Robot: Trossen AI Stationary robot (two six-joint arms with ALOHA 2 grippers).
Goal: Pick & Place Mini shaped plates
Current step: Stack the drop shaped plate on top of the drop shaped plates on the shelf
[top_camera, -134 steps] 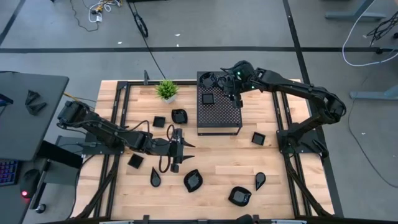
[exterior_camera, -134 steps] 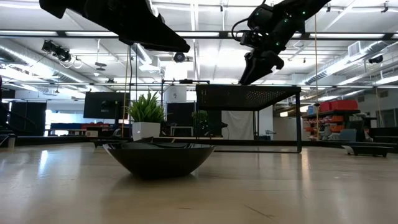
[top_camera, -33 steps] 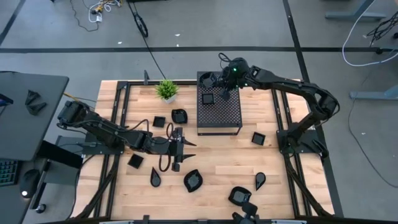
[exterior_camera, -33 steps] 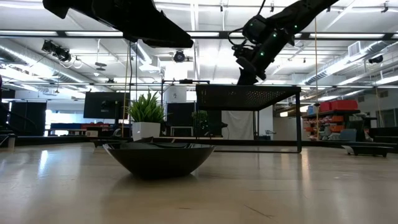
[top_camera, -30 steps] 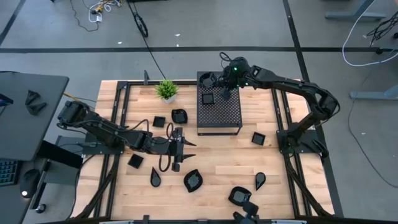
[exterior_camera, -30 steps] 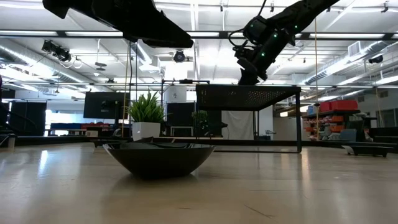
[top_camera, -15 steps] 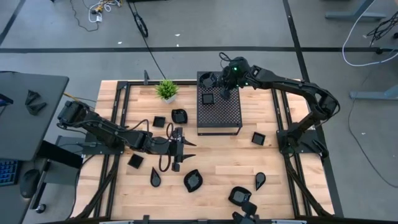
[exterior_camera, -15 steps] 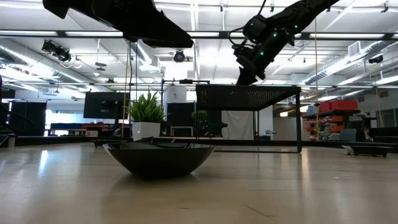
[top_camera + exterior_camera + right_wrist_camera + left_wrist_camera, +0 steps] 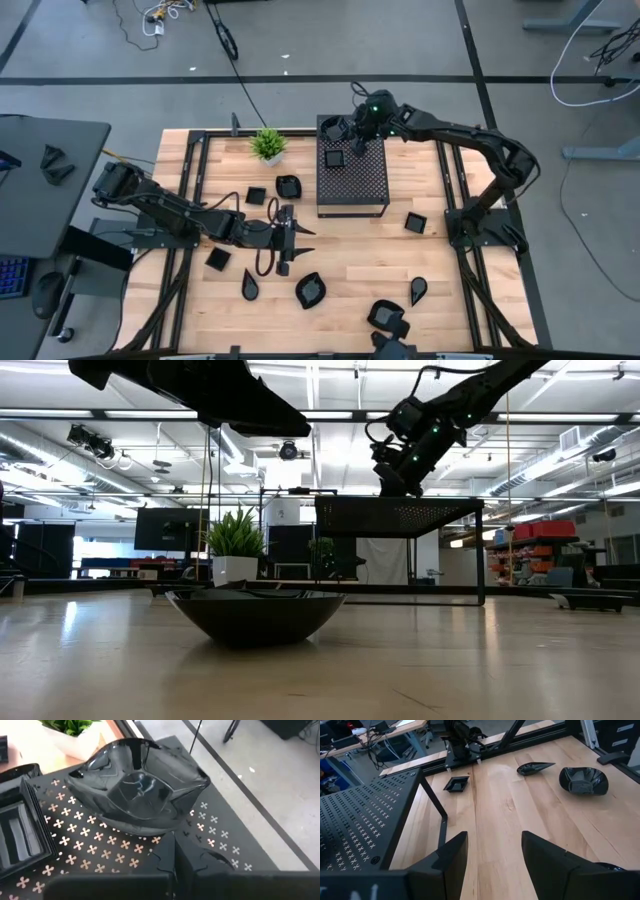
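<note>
The mini shaped plates are glossy black dishes. A rounded leaf plate [image 9: 135,785] and a square plate [image 9: 17,837] rest on top of the black perforated box [image 9: 352,180], near its far left corner. Several more lie on the table, among them a square one [image 9: 415,222], a teardrop [image 9: 418,290] and a leaf [image 9: 310,290]. My right gripper [image 9: 353,142] is shut, its tips at the leaf plate's near rim. My left gripper [image 9: 300,235] hovers open over bare wood left of centre [image 9: 492,850]. My right gripper's shut fingertips [image 9: 172,845] stand right at the leaf plate's rim [image 9: 162,826], coming slanting down from the table's right. I cannot tell whether they touch it. The plate sits flat on the box top.
A small green potted plant [image 9: 267,145] stands left of the box. Black rails [image 9: 190,180] frame the table. A big rounded plate [image 9: 255,615] fills the low view's foreground. Bare wood lies between the box and the near plates.
My right gripper has shifted a little toward the table's left, closer to the leaf plate on the box's far left corner, and has closed. The plates have not moved.
</note>
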